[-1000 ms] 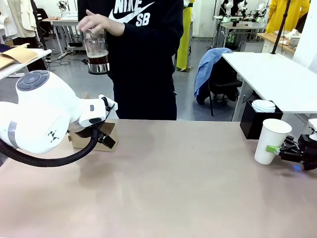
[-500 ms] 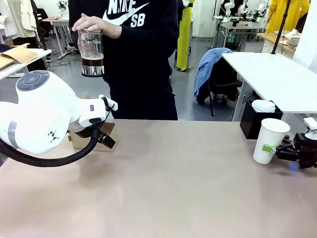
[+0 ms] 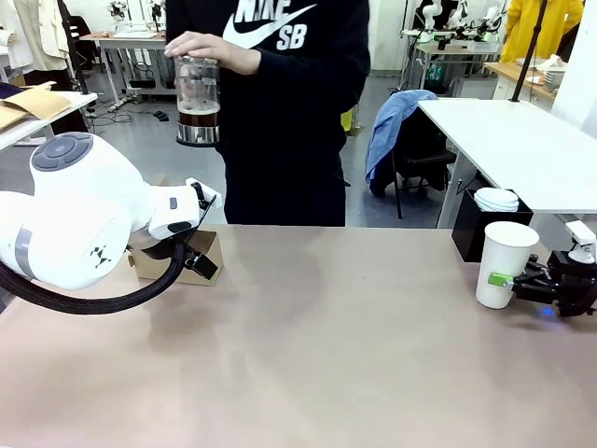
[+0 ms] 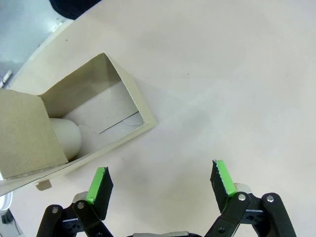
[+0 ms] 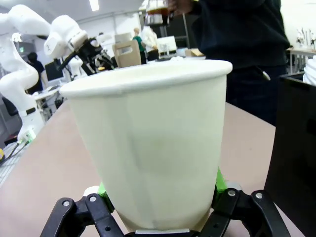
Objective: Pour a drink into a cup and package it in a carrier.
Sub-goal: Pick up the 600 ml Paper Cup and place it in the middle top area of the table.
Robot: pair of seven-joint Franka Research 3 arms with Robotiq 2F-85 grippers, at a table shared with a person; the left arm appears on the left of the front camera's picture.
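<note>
- Over at the right edge of the surface (image 3: pixel 326 355), the right gripper (image 3: pixel 508 280) is clamped on the lower part of the white paper cup (image 3: pixel 505 261), with a pad pressing each side.
- Meanwhile the drink (image 3: pixel 198 119) sits in the glass jug (image 3: pixel 198 89), held upright from the top by the person's hand (image 3: pixel 210 45) at the far side. It's well apart from the cup, so I'd say nothing's poured yet.
- Near the carrier (image 4: pixel 131 89), the left gripper (image 4: pixel 160 177) hangs above the surface with its jaws spread wide, holding nothing.
- Left to do, I reckon: the pour, then the cup into a carrier pocket.
</note>
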